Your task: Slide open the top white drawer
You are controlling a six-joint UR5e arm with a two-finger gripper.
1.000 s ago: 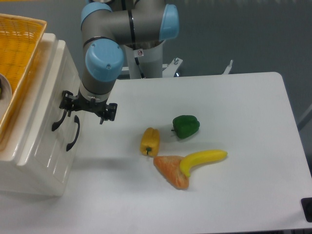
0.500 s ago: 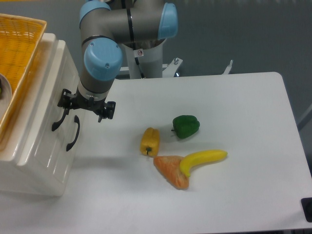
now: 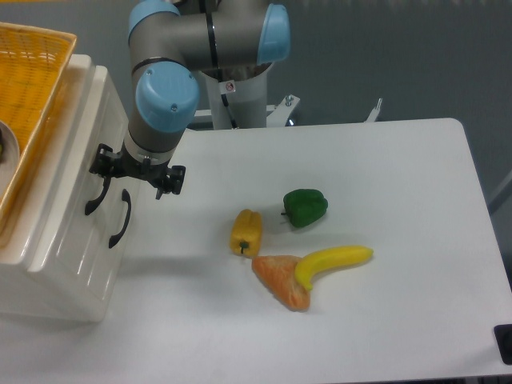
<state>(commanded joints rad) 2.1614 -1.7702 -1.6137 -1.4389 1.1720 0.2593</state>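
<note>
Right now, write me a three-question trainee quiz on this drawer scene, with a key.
1. True or false: the top white drawer is already pulled out.
2. Which item lies across the orange wedge-shaped food? A) green pepper B) banana C) yellow pepper
3. Fill in: the gripper is beside the drawer's black ______.

Key: 1 false, both drawer fronts sit flush; 2 B; 3 handle.
</note>
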